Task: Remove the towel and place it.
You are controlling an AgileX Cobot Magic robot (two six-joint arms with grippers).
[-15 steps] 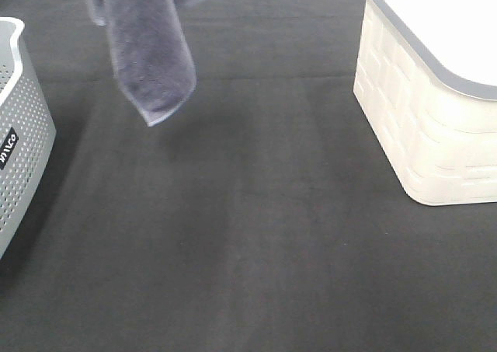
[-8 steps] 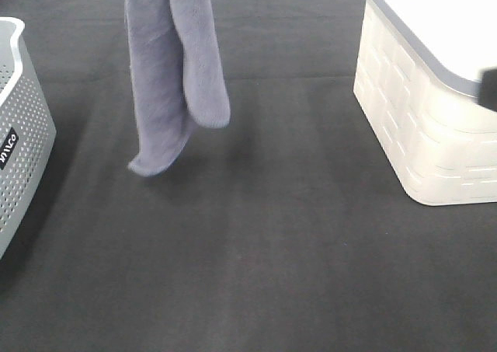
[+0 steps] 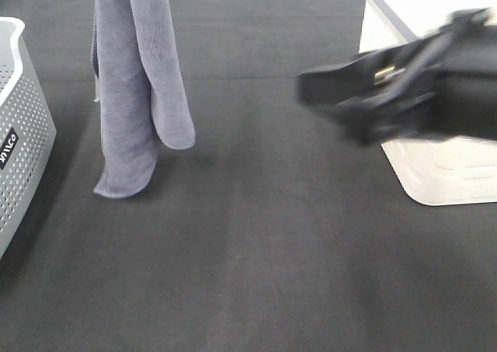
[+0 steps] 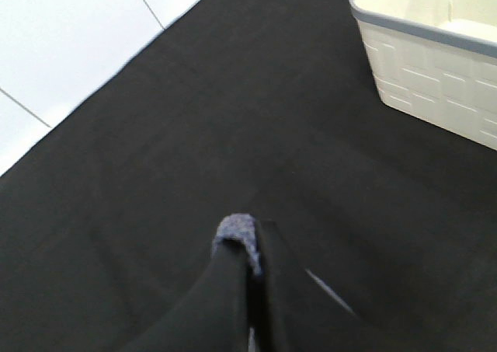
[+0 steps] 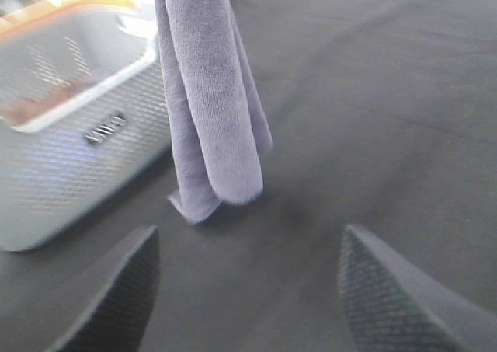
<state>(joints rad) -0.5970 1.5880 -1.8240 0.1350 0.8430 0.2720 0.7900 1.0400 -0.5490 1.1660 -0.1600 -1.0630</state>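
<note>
Left gripper (image 4: 250,247): jaws pinched shut on the towel (image 4: 235,229), with a small tuft poking out past the tips. The gripper itself is out of the overhead shot. From it the towel (image 3: 132,95) hangs straight down, folded into two long lobes. The longer lobe's end is at the mat (image 3: 256,251); touching or just over it, I can't tell. Far ahead of this gripper, across bare mat, is the white basket (image 4: 435,64).

Right gripper (image 5: 248,235): jaws spread wide, nothing between them, holding nothing. I see both textured fingers (image 5: 388,297) well above the mat. The towel hangs just ahead of the tips, apart from them and slightly toward one finger's side. Past the towel on that side stands the grey basket (image 5: 70,134), near the cloth; contact I can't tell.

Overhead, the right gripper (image 3: 314,88) is blurred, in front of the white basket (image 3: 435,173), pointing across at the towel and well apart from it. The grey basket (image 3: 23,134) is beyond the towel from there.
</note>
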